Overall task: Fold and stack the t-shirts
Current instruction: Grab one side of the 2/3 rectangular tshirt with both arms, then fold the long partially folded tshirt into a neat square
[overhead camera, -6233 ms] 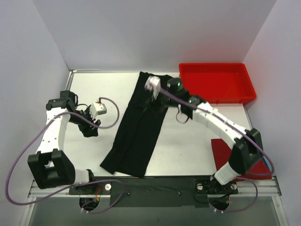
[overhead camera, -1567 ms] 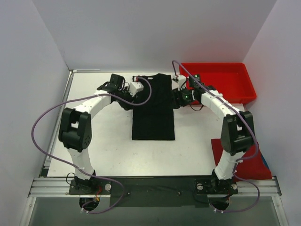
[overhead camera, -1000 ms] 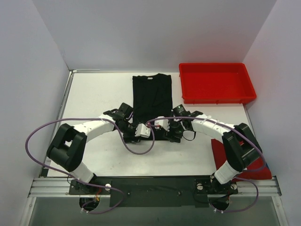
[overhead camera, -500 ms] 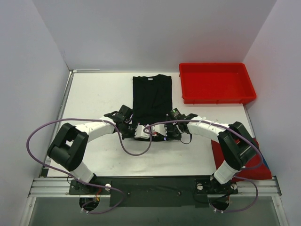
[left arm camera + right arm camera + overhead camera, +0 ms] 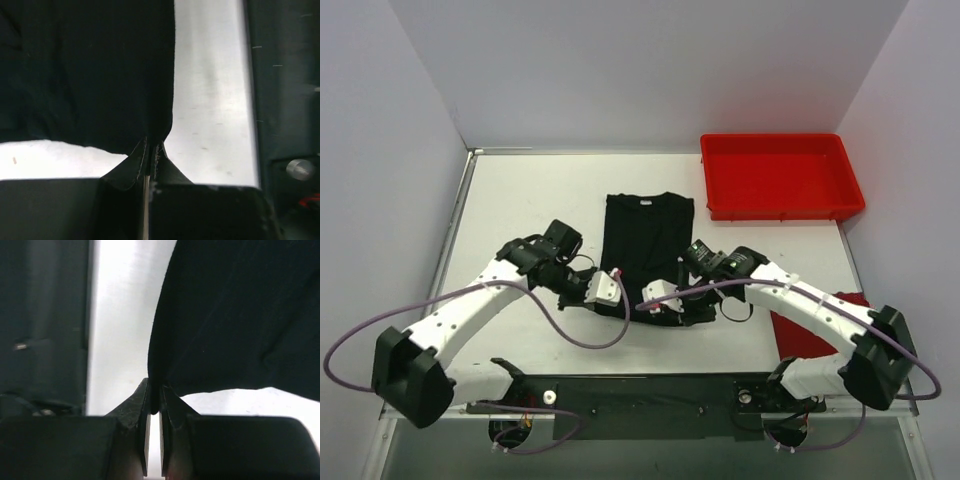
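Both grippers are clamped on cloth. The left gripper pinches the near-left hem corner of the black t-shirt, and the right gripper pinches the near-right corner. Jaws on each are all but shut, with only fabric between them.

The shirt lies mid-table, already narrowed to a strip with sleeves tucked in. Its long axis runs near to far, with the collar at the far end and the hem at the near end.

The red t-shirt is at the near right edge, partly covered by the right arm; I cannot tell its fold state. The red tray is far right, apart from both shirts.

Judged step: crosswise fold of the black shirt, hem in hand. The next move calls for raising both corners together, level, and carrying them over toward the collar — equal travel on each side, or the fold skews. After that comes release, and later the red one.
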Available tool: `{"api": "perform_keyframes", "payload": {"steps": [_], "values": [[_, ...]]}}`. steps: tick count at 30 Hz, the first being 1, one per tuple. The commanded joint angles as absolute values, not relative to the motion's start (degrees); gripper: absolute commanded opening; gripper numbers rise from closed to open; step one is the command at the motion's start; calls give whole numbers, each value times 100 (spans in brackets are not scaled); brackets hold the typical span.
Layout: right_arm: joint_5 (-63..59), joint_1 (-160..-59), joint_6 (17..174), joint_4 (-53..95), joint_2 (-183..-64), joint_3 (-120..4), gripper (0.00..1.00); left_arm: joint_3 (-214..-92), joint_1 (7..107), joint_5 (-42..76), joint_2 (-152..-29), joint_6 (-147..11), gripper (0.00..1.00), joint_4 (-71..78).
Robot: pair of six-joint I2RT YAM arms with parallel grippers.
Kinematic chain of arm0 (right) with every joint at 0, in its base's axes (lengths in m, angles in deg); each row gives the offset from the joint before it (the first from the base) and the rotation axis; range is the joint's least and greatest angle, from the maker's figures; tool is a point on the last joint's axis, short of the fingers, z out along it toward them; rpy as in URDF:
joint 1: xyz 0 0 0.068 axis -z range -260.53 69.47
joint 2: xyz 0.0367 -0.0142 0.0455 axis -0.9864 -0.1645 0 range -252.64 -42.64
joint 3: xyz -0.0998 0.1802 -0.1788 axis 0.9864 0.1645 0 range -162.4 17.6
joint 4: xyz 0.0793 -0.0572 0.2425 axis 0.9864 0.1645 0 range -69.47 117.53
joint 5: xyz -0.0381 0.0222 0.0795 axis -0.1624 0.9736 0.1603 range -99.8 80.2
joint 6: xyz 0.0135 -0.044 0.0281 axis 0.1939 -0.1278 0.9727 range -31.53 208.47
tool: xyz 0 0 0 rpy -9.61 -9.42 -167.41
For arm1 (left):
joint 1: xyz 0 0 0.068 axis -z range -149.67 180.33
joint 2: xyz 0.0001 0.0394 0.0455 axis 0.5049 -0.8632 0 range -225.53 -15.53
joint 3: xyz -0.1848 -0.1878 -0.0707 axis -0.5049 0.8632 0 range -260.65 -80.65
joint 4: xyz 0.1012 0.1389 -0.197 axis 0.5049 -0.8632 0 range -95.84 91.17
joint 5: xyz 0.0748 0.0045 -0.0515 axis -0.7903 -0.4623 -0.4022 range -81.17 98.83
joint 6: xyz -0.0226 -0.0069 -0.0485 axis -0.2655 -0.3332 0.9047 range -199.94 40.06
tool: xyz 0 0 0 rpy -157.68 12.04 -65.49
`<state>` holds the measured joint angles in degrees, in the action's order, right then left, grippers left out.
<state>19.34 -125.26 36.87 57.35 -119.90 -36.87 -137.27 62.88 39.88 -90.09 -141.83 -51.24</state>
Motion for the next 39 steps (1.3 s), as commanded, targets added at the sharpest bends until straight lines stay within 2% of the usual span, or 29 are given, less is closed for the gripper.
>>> {"api": "perform_keyframes", "payload": {"steps": [1, 7, 9, 13, 19, 25, 31, 39], "values": [[2456, -13167, 4266, 7650, -11270, -4101, 0, -13997, 6434, 5091, -7989, -14621, 0, -7379], [3518, -13432, 5093, 8170, -10690, -4813, 0, -14480, 6592, 5463, -7336, -13903, 0, -8312], [3598, -13292, 5120, 8135, -10741, -4936, 0, -14542, 6540, 5174, -7275, -13019, 0, -7796], [3652, -12388, 5444, 7617, -11180, -4999, 0, -14604, 6154, 5050, -7502, -12110, 0, -6592], [3221, -11263, 5893, 6484, -12268, -5252, 0, -14893, 5090, 4787, -8539, -11239, 0, -5432], [2755, -10515, 6763, 6377, -13412, -5903, 0, -15272, 4949, 4495, -9550, -11009, 0, -4561], [2614, -10076, 7106, 6421, -14037, -6088, 0, -15351, 4949, 4329, -10481, -10745, 0, -3620], [2114, -9943, 7326, 6395, -15083, -6826, 0, -15904, 4949, 3907, -11536, -10543, 0, -3259]]}}
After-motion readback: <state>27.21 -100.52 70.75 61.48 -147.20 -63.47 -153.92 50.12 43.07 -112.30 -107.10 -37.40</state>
